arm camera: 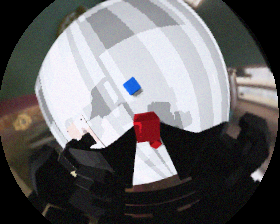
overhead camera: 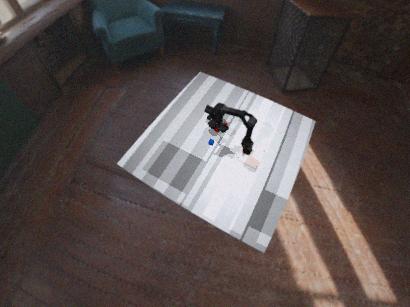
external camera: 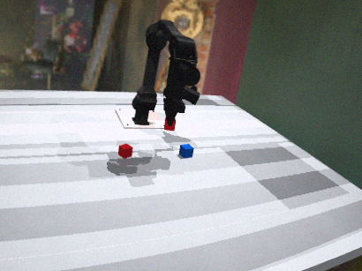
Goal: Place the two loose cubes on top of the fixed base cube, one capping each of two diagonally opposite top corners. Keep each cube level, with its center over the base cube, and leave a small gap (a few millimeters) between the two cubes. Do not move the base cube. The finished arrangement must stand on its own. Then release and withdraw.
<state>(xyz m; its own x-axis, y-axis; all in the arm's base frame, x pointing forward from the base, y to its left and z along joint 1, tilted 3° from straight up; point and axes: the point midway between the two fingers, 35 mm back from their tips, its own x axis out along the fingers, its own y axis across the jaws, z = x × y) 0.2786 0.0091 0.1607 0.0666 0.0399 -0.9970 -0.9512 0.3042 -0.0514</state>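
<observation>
My gripper (external camera: 169,122) (arm camera: 146,126) is shut on a red cube (overhead camera: 217,129) (external camera: 169,125) (arm camera: 147,129) and holds it in the air above the table. The held cube looks roughly level in the exterior view. A blue cube (overhead camera: 211,142) (external camera: 186,151) (arm camera: 132,86) rests on the table with nothing on top. The other red cube (overhead camera: 226,124) (external camera: 125,150) (arm camera: 156,144) also rests on the table, apart from the blue one. In the wrist view the held cube partly hides it. The fingers cover part of the held cube in the exterior view.
The arm's base stands on a pale plate (overhead camera: 251,163) (external camera: 122,117) on the striped table (overhead camera: 225,199) (external camera: 177,229). Dark shadows of the arm lie near the cubes. An armchair (overhead camera: 125,29), a bench (overhead camera: 195,12) and a cabinet (overhead camera: 307,44) stand beyond the table.
</observation>
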